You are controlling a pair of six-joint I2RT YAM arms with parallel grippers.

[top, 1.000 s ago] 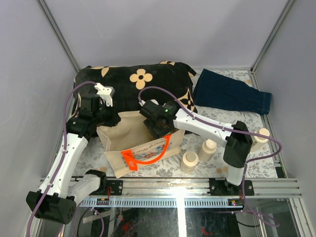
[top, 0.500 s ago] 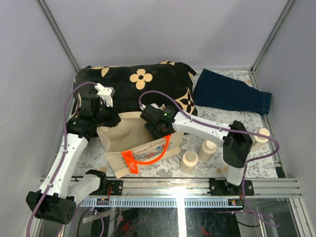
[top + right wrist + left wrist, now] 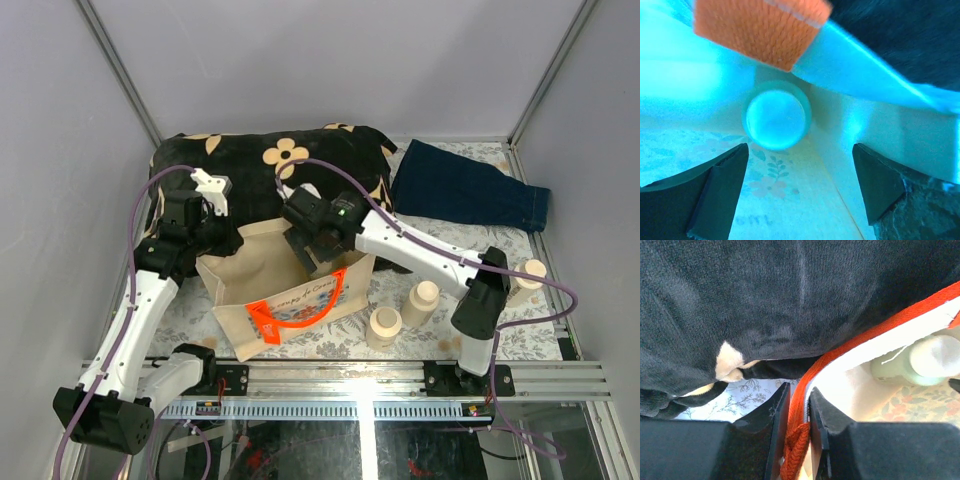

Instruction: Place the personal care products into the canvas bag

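The canvas bag [image 3: 290, 295] stands open at the table's front, its orange handle [image 3: 300, 315] on the printed side. My left gripper [image 3: 222, 243] is shut on the bag's back rim and orange strap [image 3: 799, 405], holding it open. My right gripper [image 3: 312, 252] is open and empty over the bag's mouth. One bottle [image 3: 776, 119] stands upright inside the bag below my open right fingers, and it also shows in the left wrist view [image 3: 925, 360]. Three more bottles stand on the table right of the bag: one near it [image 3: 384, 326], one beside that [image 3: 421, 303], one far right [image 3: 527, 276].
A black cushion with tan flowers [image 3: 270, 165] lies right behind the bag and touches its back wall. A folded dark blue cloth [image 3: 465, 190] lies at the back right. Grey walls close in on three sides.
My right gripper has lifted from deep inside the bag to its mouth, leaving a bottle standing inside. The left gripper has kept its hold on the rim.
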